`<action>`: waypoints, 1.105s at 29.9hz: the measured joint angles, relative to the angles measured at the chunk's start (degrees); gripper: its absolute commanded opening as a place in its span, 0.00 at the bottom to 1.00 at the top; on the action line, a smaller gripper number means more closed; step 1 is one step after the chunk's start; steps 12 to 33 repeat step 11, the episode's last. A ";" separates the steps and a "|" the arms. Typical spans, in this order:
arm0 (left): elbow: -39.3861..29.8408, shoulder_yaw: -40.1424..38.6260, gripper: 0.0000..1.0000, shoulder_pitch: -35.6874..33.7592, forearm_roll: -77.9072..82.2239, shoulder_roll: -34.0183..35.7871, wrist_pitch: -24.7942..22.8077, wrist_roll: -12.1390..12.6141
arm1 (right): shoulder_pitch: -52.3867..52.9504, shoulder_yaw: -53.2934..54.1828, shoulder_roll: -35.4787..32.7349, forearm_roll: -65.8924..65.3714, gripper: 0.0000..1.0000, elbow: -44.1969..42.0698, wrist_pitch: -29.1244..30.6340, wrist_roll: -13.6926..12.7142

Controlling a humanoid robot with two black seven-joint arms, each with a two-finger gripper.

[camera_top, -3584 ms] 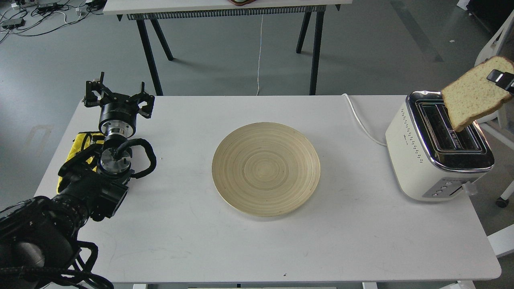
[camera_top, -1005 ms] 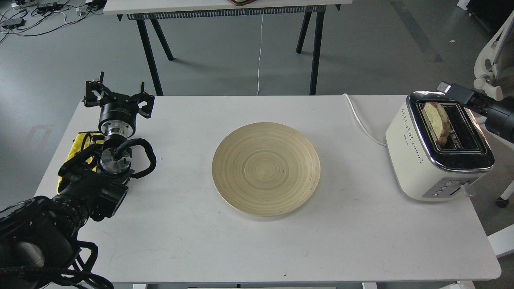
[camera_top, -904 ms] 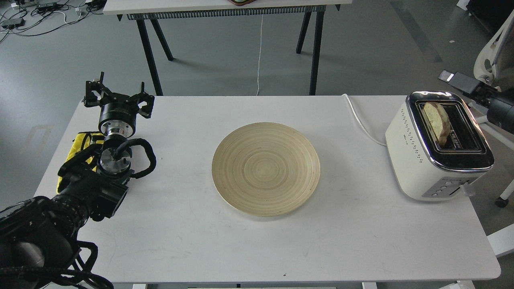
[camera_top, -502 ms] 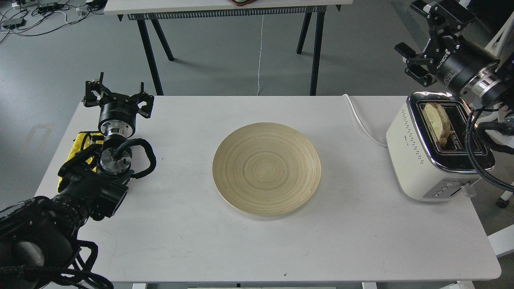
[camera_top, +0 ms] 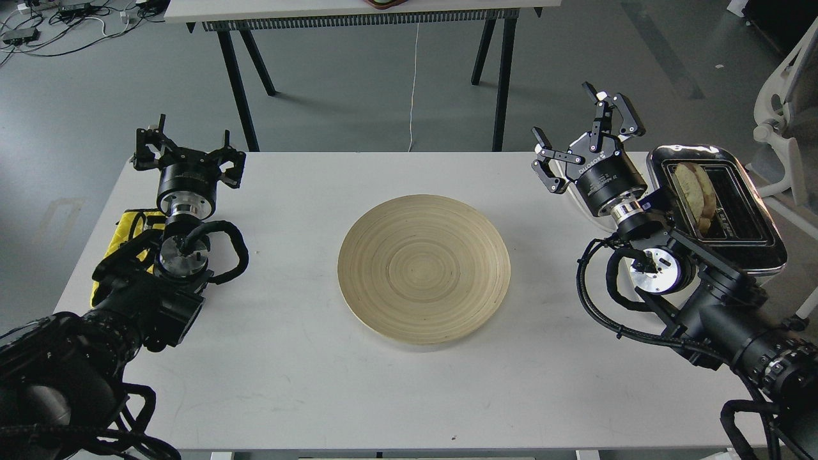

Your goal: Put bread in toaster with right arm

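White tabletop over grey floor, second table at the far end of the room. Round wooden plate at table centre, nothing on it. Toaster at the right edge of the table, chrome top facing up, its cream body mostly hidden behind the right arm. Bread stands on edge in the toaster's left slot, rounded top and brown crust sticking out above the chrome.

Right gripper is up off the table, just left of the toaster, fingers pointing up and away from the camera. Jaws spread wide, nothing between them. Bread sits to the right of the jaws and apart from them, no contact; the lettered wrist lies between the gripper and the toaster's near-left corner. White cord partly visible behind the right gripper.

Left gripper at the far left side of the table, jaws apart, holding nothing. Yellow object under the left arm, mostly covered.
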 measured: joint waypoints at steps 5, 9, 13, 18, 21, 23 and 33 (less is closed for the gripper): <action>0.00 0.00 1.00 0.00 0.00 0.00 0.00 0.00 | -0.90 2.67 3.05 0.08 0.98 -2.18 0.01 0.13; 0.00 0.01 1.00 0.00 0.00 0.00 0.00 0.00 | -1.65 3.84 4.00 0.07 0.98 -2.15 0.01 0.13; 0.00 0.01 1.00 0.00 0.00 0.00 0.00 0.00 | -1.97 3.93 4.09 0.08 0.98 -1.82 0.01 0.14; 0.00 0.01 1.00 0.00 0.00 0.00 0.00 0.00 | -1.97 3.93 4.09 0.08 0.98 -1.82 0.01 0.14; 0.00 0.01 1.00 0.00 0.00 0.00 0.00 0.00 | -1.97 3.93 4.09 0.08 0.98 -1.82 0.01 0.14; 0.00 0.01 1.00 0.00 0.00 0.00 0.00 0.00 | -1.97 3.93 4.09 0.08 0.98 -1.82 0.01 0.14; 0.00 0.01 1.00 0.00 0.00 0.00 0.00 0.00 | -1.97 3.93 4.09 0.08 0.98 -1.82 0.01 0.14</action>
